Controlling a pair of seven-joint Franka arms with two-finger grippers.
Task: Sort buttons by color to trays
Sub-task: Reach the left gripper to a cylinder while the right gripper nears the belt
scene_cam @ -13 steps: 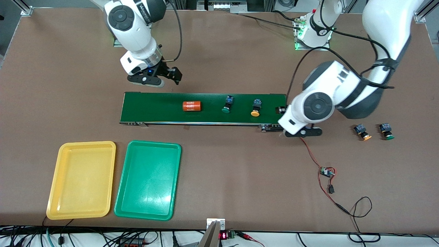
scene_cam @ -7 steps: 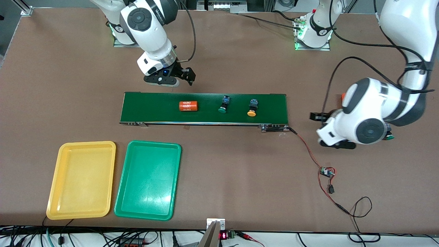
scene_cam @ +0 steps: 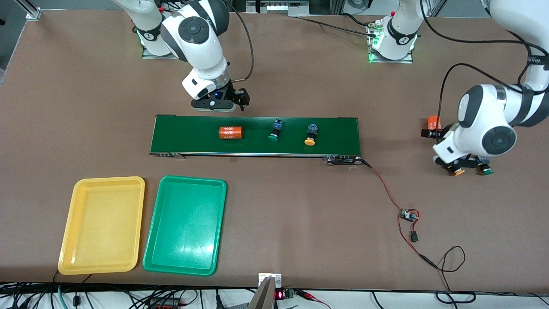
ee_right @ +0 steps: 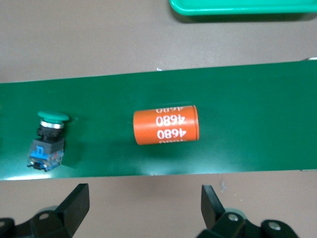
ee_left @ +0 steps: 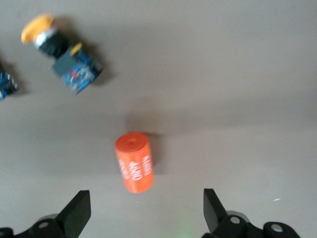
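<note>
On the dark-green conveyor belt point(scene_cam: 188, 135) lie a green-capped button point(scene_cam: 275, 131) point(ee_right: 49, 139) and a yellow-capped button point(scene_cam: 310, 135). My right gripper point(scene_cam: 240, 99) point(ee_right: 143, 208) hangs open and holds nothing, over the table by the belt's edge that faces the robots' bases. Two more buttons, one yellow point(scene_cam: 456, 171) point(ee_left: 59, 49) and one green point(scene_cam: 486, 171), lie on the table toward the left arm's end, partly hidden by the left hand. My left gripper point(scene_cam: 429, 134) point(ee_left: 147, 218) is open and holds nothing, over that spot. The yellow tray point(scene_cam: 102, 225) and green tray point(scene_cam: 185, 225) hold nothing.
An orange "4680" cylinder point(scene_cam: 231, 132) point(ee_right: 166, 125) lies on the belt beside the green button. A second orange cylinder point(scene_cam: 434, 124) point(ee_left: 134, 162) lies on the table under the left gripper. A red wire with a small circuit board point(scene_cam: 408, 214) runs from the belt's end.
The left arm swung from the belt's end out over the loose buttons and cylinder. The right gripper moved along the belt's edge. The things on the belt drifted toward the right arm's end.
</note>
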